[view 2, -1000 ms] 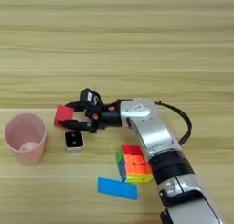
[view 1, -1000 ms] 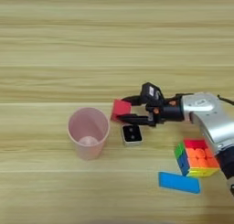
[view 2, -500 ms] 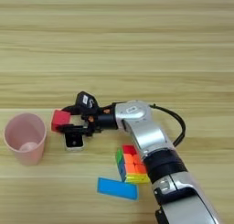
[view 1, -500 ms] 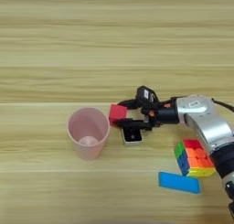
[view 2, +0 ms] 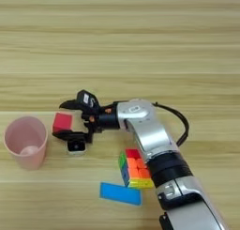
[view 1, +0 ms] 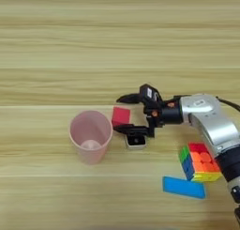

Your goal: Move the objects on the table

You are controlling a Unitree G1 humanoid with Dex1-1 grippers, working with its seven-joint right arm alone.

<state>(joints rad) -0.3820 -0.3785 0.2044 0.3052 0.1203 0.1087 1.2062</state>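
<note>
The small red cube (view 1: 121, 116) lies on the table (view 1: 117, 41) just right of the pink cup. My right gripper (view 1: 119, 114) reaches in from the right and is open, one black finger behind the cube and one in front of it. The multicoloured puzzle cube (view 1: 199, 162) stands at the right, beside my silver forearm. The flat blue bar (view 1: 183, 187) lies just in front of it. In the right eye view the red cube (view 2: 62, 122) sits between the spread fingers of the gripper (view 2: 59, 119).
An upright pink cup (view 1: 90, 136) stands close to the left of the red cube. A small white square piece with a black face (view 1: 136, 141) lies under the nearer finger. A black cable runs along the forearm.
The gripper has moved slightly left and nearer, toward the cup, and the red cube has shifted with it. Puzzle cube, blue bar and cup have stayed put.
</note>
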